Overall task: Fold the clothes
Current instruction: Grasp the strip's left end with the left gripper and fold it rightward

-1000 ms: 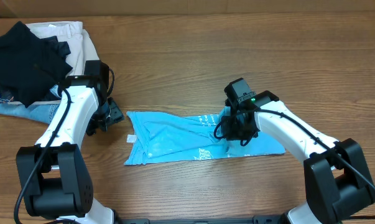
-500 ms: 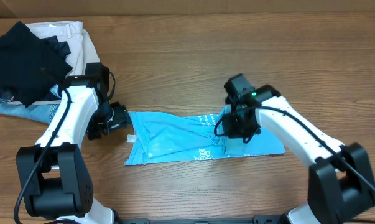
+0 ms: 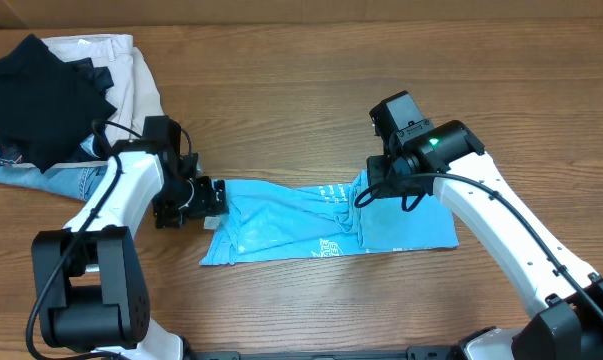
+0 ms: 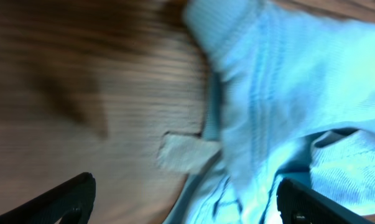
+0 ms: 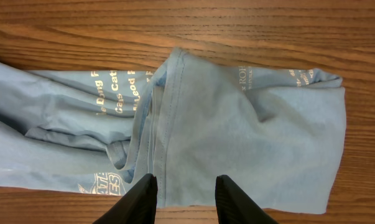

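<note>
Nearest us, the shirt lies in a long band across the table. Our left gripper reaches low at its left end, jaws wide and holding nothing. Our right gripper hangs above the shirt's right part, pointing down, jaws narrowly apart and empty. At the far left sits a pile of other garments.

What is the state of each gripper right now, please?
Left gripper: open, holding nothing, at the T-shirt edge.
Right gripper: partly open, holding nothing, above the T-shirt.
</note>
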You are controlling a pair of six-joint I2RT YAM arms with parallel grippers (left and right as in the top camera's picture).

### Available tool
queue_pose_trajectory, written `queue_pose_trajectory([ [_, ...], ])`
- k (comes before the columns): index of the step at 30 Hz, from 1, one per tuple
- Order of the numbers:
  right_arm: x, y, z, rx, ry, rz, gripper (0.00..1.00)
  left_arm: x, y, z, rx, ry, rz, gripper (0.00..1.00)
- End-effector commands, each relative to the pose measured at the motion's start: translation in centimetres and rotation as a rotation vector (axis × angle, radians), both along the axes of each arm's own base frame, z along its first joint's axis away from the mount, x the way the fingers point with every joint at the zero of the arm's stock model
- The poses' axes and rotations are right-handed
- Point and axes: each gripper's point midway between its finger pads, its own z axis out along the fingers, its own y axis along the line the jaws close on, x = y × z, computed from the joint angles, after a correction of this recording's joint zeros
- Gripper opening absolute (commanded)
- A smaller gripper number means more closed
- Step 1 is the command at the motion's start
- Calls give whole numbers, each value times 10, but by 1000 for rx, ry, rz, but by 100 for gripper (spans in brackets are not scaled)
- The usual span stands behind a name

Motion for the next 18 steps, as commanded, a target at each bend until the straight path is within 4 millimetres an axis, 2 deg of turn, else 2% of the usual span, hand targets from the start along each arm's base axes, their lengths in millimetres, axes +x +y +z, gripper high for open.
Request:
queue_pose_trajectory([
  [1, 5, -1, 5, 0, -24, -13, 34, -3, -23, -9, -142, -35, -72, 97],
  [11, 4, -1, 5, 0, -23, -13, 35, -17, -50, -22, -306, -78, -148, 97],
  [18, 3, -1, 5, 0, -17, -12, 35, -25, -54, -27, -331, -80, -170, 95],
])
